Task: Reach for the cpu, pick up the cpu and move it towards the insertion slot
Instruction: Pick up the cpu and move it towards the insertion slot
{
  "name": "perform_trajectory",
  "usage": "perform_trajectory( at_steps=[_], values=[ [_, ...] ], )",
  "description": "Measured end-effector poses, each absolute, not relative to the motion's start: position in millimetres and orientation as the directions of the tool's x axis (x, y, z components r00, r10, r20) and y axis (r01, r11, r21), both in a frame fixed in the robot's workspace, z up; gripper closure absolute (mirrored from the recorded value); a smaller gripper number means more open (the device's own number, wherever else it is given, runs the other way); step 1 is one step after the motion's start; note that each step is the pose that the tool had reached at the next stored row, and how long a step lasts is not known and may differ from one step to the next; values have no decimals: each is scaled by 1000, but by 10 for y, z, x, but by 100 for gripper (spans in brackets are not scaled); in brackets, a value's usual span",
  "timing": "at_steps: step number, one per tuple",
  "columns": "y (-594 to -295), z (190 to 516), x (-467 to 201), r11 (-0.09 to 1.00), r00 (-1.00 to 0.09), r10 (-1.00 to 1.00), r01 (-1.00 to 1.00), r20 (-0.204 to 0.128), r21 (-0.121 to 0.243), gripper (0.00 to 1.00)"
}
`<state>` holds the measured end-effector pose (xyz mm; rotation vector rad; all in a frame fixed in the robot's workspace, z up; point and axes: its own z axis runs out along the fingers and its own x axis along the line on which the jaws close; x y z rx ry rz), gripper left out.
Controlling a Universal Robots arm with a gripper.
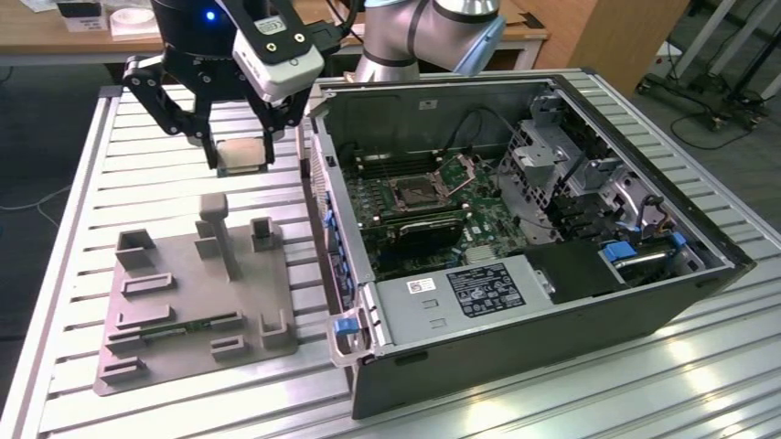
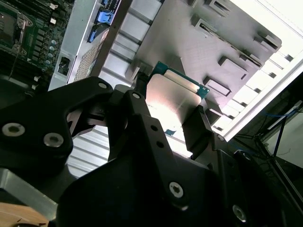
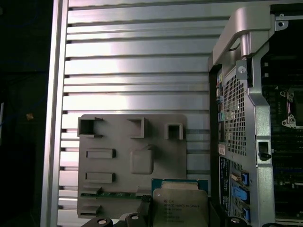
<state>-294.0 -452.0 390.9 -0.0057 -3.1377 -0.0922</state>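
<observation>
Above the slatted table [image 1: 159,183], the end effector [image 1: 244,143] is clamped on the cpu [image 1: 244,157], beside the open computer case [image 1: 513,343].

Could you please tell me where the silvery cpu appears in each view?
Exterior view: the flat square silvery cpu hangs in the black hand, on the exterior view's left of the open computer case.
Second wrist view: cpu clamped in the hand, before the grey plastic fixture.
First wrist view: cpu overlapping that fixture's edge, beside the case.
Shared landmark: the fixture.
</observation>
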Motion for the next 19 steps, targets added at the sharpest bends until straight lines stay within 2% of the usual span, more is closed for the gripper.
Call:
perform_trajectory(
  at_steps=[19],
  values=[
    [-4520,3907,-2809,998,-1000,4,4,3,59,45]
  ],
)
